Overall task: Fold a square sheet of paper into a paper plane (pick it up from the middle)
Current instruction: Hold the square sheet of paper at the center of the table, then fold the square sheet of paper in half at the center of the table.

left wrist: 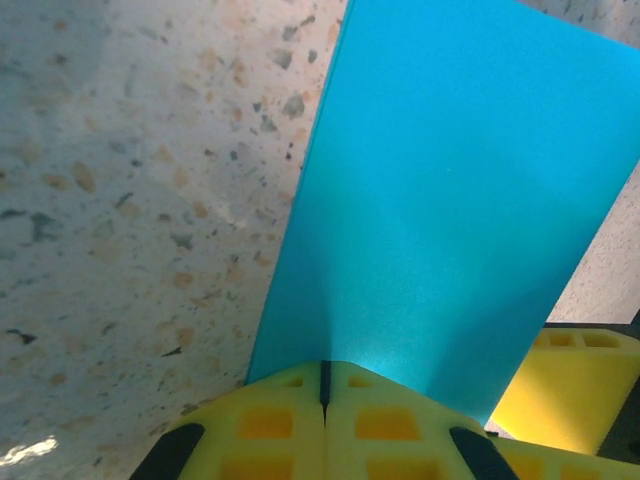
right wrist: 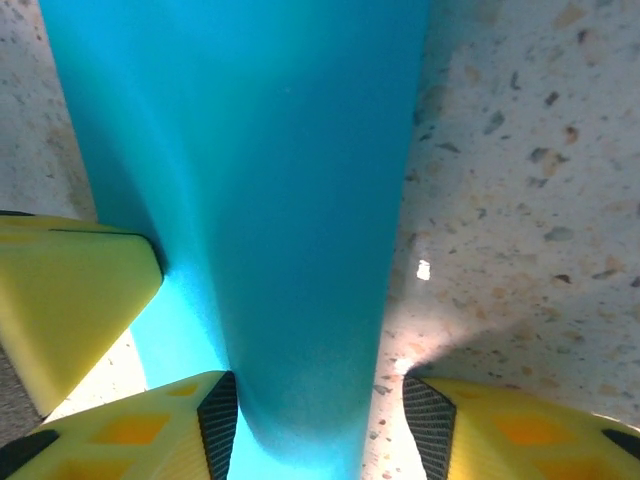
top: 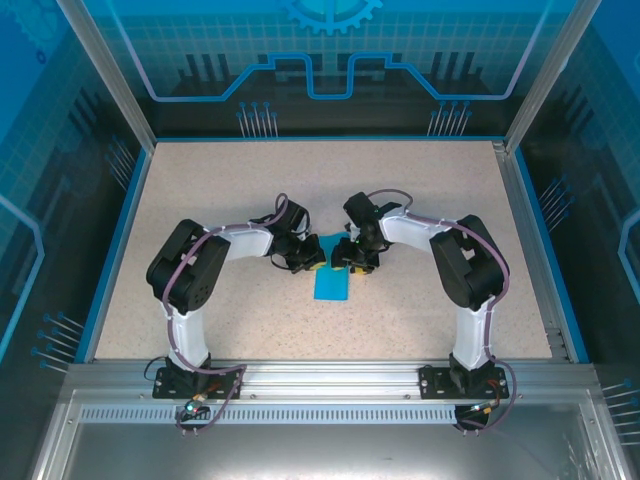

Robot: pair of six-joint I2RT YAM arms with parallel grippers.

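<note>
Fingers (left wrist: 385,425) of the left gripper (left wrist: 323,382) clamp together on the folded paper (top: 331,284) at the middle of the table (top: 200,200), while those of the right gripper (right wrist: 318,405) stand apart astride its raised fold, crowded just beside them.

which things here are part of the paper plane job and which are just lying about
Job: blue paper sheet, left gripper shut on it, right gripper open around it.
Not part: speckled table, blue enclosure walls.
</note>
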